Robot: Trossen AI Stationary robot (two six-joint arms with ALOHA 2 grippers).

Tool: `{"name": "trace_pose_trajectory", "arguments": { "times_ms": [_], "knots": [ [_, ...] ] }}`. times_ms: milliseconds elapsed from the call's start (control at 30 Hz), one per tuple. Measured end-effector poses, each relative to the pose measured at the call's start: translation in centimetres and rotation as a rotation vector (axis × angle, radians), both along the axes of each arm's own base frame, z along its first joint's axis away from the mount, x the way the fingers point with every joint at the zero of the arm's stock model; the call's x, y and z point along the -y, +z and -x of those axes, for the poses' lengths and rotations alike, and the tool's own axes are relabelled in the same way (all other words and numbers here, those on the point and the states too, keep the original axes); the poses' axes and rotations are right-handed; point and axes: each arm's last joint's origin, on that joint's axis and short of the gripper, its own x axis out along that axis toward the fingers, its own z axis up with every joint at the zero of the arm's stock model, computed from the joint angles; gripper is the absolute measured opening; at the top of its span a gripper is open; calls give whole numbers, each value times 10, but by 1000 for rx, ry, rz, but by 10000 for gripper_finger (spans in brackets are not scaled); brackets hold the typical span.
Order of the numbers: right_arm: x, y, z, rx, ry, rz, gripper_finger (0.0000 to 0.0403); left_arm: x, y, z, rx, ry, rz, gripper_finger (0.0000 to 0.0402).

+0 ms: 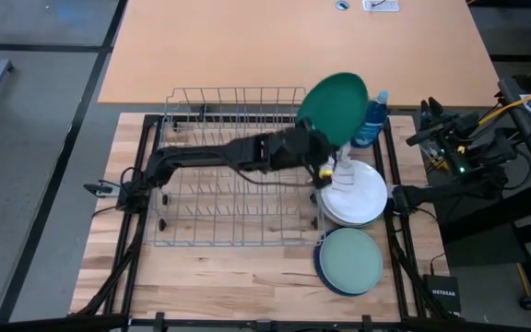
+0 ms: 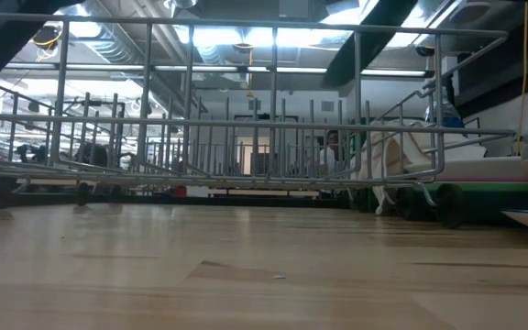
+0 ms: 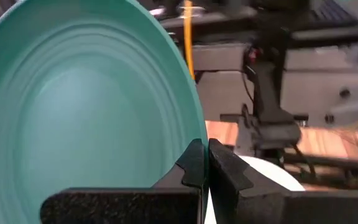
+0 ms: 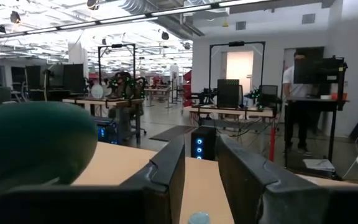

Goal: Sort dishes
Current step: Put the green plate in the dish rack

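Note:
A dark green plate (image 1: pixel 335 106) hangs in the air over the far right corner of the wire dish rack (image 1: pixel 229 184), with my left gripper (image 3: pixel 202 150) shut on it. Right of the rack lies a stack of white plates (image 1: pixel 362 198). A light green plate (image 1: pixel 350 260) rests on a navy one nearer the front edge. My right gripper (image 4: pixel 201 168) waits at the table's right side, open and holding nothing. It faces the room, and the green plate (image 4: pixel 30 146) shows at the side of its view. My left gripper pinches the green plate's rim (image 3: pixel 188 140) at its lower edge between its two fingers. The fingers come nearly level from the table's left. The plate stands tilted on edge above the fingers, lifted clear of the rack and the table.
A blue bottle (image 1: pixel 372 120) stands just right of the held plate. A beige-and-white cloth (image 1: pixel 344 175) lies on the white stack. A second bare table (image 1: pixel 293 46) lies beyond the rack. A person (image 4: pixel 297 99) stands far off in the room.

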Motion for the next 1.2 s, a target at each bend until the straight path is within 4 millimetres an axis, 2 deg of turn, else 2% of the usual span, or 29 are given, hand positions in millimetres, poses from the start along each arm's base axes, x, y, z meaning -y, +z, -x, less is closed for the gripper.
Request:
{"name": "trace_pose_trajectory", "arguments": {
  "times_ms": [167,333,567,767,867,1067,1200],
  "knots": [
    [0,-2,-1,-25,-14,-9,99,-34,16,14,81,98,134,0],
    [0,-4,-2,-60,-44,-31,99,-66,22,25,121,158,252,0],
    [0,-8,-3,-112,-67,-40,99,-97,23,32,180,182,386,0],
    [0,-9,-4,-131,-71,-40,99,-116,23,37,206,228,418,0],
    [0,-9,-4,-131,-73,-42,99,-126,20,41,183,256,423,0],
    [0,-9,-4,-131,-73,-42,99,-148,5,58,13,358,465,0],
    [0,-9,-4,-130,-74,-43,99,-157,16,76,-9,394,467,0]
  ]
}}
